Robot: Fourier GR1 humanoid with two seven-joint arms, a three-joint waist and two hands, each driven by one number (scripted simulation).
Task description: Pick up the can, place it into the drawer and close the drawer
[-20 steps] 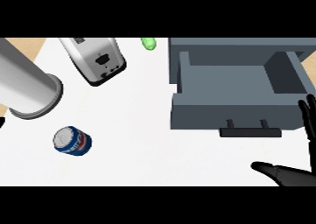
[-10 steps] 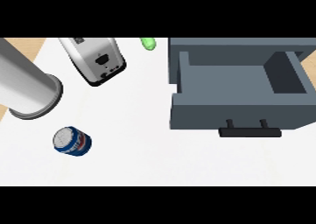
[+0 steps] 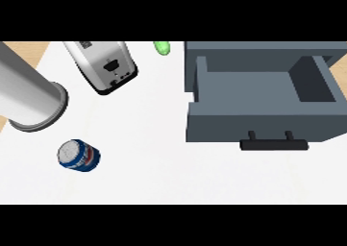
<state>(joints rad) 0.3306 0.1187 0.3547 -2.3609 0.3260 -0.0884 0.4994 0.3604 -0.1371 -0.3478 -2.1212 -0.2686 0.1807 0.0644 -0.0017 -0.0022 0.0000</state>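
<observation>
no text, number or sign can be read here; the can [image 3: 79,154] has a blue, red and white label, but its markings are too blurred.

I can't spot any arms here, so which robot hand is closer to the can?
Neither can be judged: no robot hand shows in the head view. The can stands alone on the counter, left of the open drawer.

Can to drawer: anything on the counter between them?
Nothing visible. The can stands at the left of the white counter; the drawer is pulled open at the right, with bare counter between. The toaster and the large cylinder lie farther back, off that path.
</observation>
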